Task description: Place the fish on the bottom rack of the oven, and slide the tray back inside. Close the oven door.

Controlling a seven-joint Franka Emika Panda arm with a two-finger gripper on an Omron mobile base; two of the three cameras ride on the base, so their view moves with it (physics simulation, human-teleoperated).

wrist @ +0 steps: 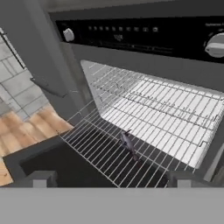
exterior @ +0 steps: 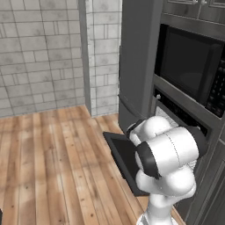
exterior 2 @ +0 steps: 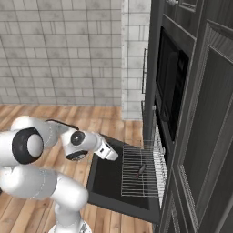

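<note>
end effector (wrist: pixel 109 178) spread wide, holding nothing, above pulled-out bottom rack (wrist: pixel 144 131), fish (wrist: pixel 127 142) lying on it

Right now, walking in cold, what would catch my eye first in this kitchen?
Probably the big white robot arm bent in front of the oven, its gripper open. Next, the oven door folded down flat over the wooden floor, with a silver wire rack pulled out above it. On that rack lies a small dark fish, and a black-windowed microwave sits above the oven.
</note>
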